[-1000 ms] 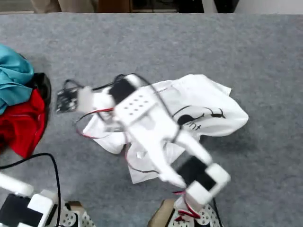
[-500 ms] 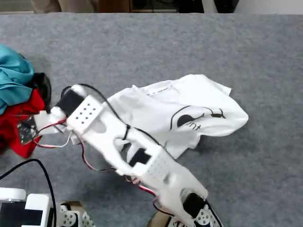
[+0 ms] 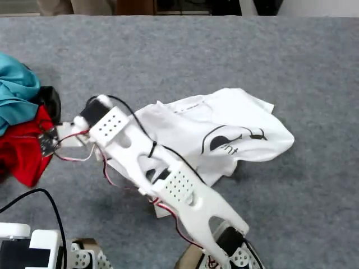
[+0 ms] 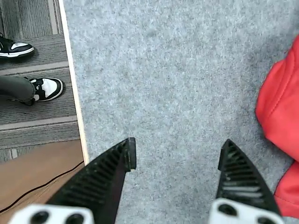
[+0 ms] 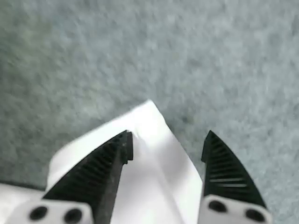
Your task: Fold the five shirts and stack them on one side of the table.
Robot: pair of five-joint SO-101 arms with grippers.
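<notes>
Sprawling grey felt tabletop (image 3: 314,67), striped carpet (image 4: 28,18) beyond its edge; left fingers (image 4: 114,170), right fingers (image 5: 105,163) spread.

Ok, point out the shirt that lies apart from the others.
The white shirt, alone in the middle with a dark print on it; the red shirt and teal shirt are heaped together at the side.

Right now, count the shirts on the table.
4: white shirt mid-table; teal, black and red heaped at the high view's left edge. Others may be hidden there.
</notes>
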